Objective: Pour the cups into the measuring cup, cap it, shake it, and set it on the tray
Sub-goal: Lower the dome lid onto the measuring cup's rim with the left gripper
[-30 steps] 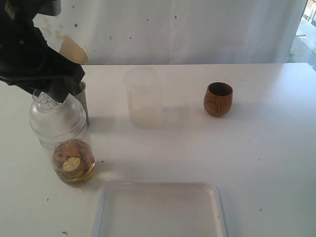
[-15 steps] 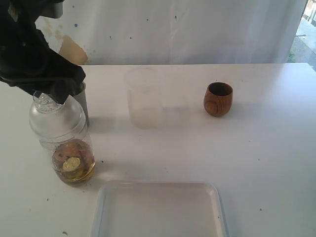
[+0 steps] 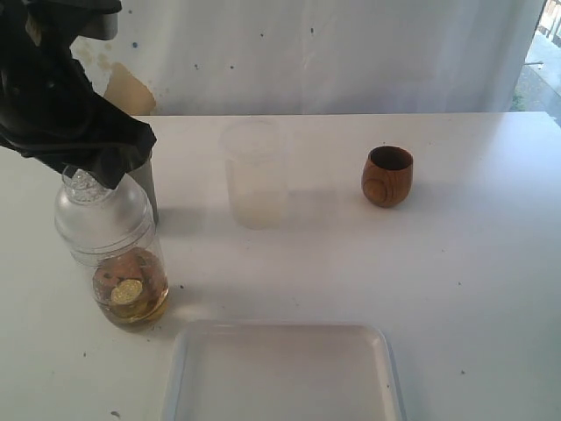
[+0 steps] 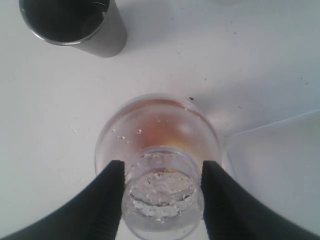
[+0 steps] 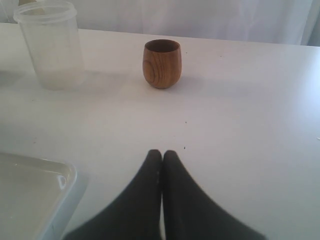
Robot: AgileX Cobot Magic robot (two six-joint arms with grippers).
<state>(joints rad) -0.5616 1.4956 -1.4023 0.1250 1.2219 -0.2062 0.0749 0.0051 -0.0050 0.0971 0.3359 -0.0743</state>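
Your left gripper (image 4: 162, 170) clamps the knobbed cap (image 3: 96, 210) of the upright measuring cup (image 3: 118, 254), which stands on the table (image 3: 456, 263) straight beneath it, the tray (image 3: 280, 328) just beside its base on the right arm's side, while your right gripper (image 5: 161, 156) rests pinched together, well apart.

The right gripper (image 5: 161, 155), jaws pressed together, hangs over the tabletop (image 5: 250, 125). The wooden cup (image 5: 161, 64) and frosted cup (image 5: 51, 47) stand upright near its far edge, the tray (image 5: 60, 172) beside the gripper.
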